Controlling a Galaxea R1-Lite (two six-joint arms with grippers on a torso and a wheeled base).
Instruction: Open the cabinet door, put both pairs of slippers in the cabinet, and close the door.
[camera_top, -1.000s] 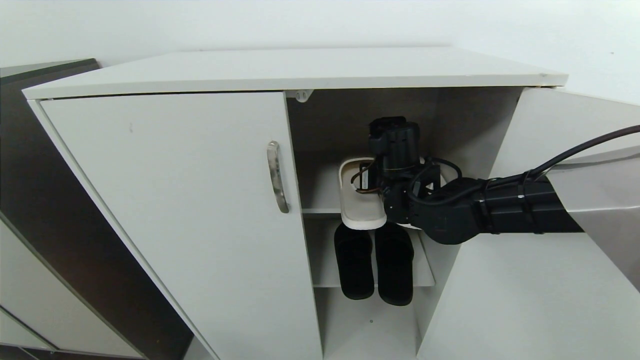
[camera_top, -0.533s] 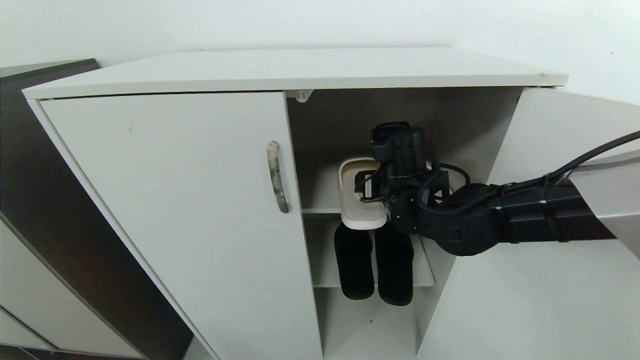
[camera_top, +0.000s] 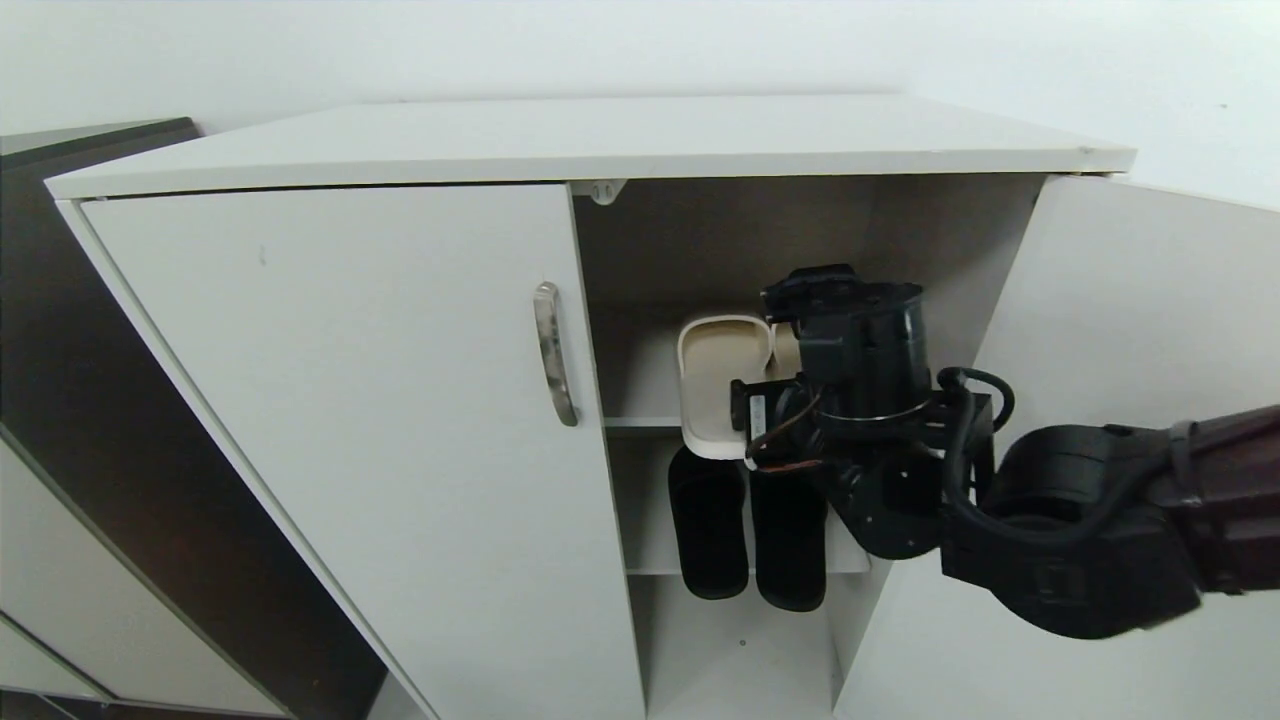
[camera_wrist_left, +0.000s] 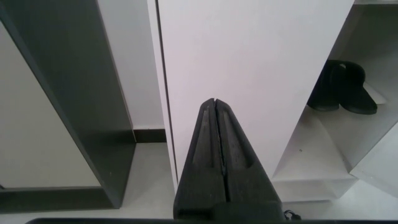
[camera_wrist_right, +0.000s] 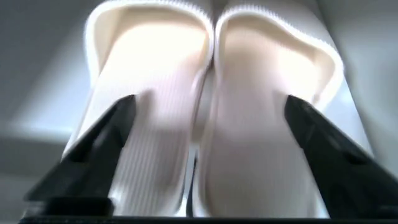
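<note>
The right hand (camera_wrist_right: 210, 102) is reaching into the cabinet (camera_top: 600, 140), its fingers spread wide and empty. Two white slippers (camera_top: 715, 370) sit on the upper shelf (camera_top: 640, 422), two black slippers (camera_top: 708, 535) below. The left hand (camera_wrist_left: 214, 109) is pressed closed, holding nothing.

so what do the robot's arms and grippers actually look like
Both are matte black. The right arm has bulky rounded joints and a cylindrical wrist, with black cables looped around it and thin reddish wires. The right gripper has broad wedge-shaped fingers; the left gripper has flat fingers tapering to a point.
</note>
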